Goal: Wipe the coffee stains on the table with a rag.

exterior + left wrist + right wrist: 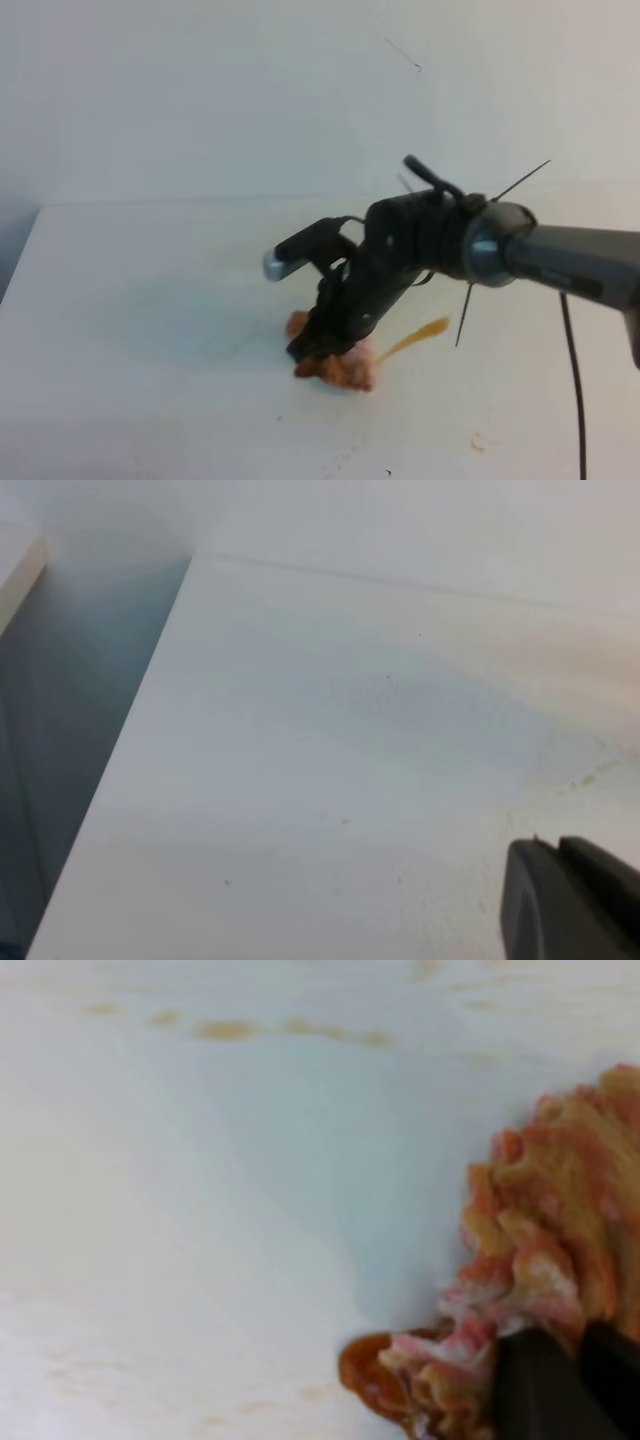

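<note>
My right gripper (316,347) reaches in from the right and is shut on the rag (340,366), a bunched pinkish-brown fuzzy cloth pressed down on the white table (150,300). An orange-brown tail of the coffee stains (415,338) runs out to the right of the rag. In the right wrist view the dark fingers (545,1395) pinch the wet rag (545,1230), with a glossy brown puddle (362,1372) at its lower left edge and faint tan smears (230,1030) farther off. The left gripper shows only as a dark fingertip (565,905) over the table (300,780).
The table's left edge (120,740) drops off to a dark gap. Faint tan specks (590,775) lie near the left gripper. A small brown fleck (478,441) sits near the front right. A black cable (577,390) hangs from the right arm.
</note>
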Available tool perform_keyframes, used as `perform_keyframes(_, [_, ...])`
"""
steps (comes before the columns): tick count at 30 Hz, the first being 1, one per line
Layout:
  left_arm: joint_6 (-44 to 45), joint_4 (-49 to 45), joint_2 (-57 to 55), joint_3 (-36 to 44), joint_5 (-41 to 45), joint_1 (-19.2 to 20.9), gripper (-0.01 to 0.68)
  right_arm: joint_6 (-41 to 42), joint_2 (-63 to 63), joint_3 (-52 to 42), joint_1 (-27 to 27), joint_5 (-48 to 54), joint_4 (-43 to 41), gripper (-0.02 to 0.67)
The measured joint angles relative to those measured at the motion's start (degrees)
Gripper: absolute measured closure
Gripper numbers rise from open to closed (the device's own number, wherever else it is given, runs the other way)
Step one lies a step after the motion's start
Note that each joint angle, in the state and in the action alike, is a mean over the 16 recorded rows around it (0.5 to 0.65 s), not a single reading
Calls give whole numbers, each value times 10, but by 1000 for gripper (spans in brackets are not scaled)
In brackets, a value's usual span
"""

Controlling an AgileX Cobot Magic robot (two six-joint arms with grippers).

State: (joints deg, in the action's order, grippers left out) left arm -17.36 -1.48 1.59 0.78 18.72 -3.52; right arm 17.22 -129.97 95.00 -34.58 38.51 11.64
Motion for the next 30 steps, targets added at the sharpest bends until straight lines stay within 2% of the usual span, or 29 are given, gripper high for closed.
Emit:
perform_keyframes(4, [0, 0, 0, 0, 0, 0, 674, -54, 6, -16, -35, -8, -19, 601])
perform_keyframes(8, [0, 0, -1, -2, 0, 0, 674, -116, 21, -51, -35, -29, -72, 601])
perform_keyframes(16, [0, 0, -4, -3, 0, 0, 674, -230, 78, -163, 58, -82, -197, 601])
perform_keyframes(20, [0, 0, -4, -5, 0, 0, 674, -252, 105, -208, 105, -92, -231, 601])
perform_keyframes(23, [0, 0, -4, -3, 0, 0, 674, -254, 120, -230, 119, -93, -233, 601])
perform_keyframes(26, [0, 0, -4, 0, 0, 0, 674, -247, 127, -241, 109, -94, -220, 601])
perform_keyframes(30, [0, 0, -3, 2, 0, 0, 674, -234, 127, -242, 55, -105, -192, 604])
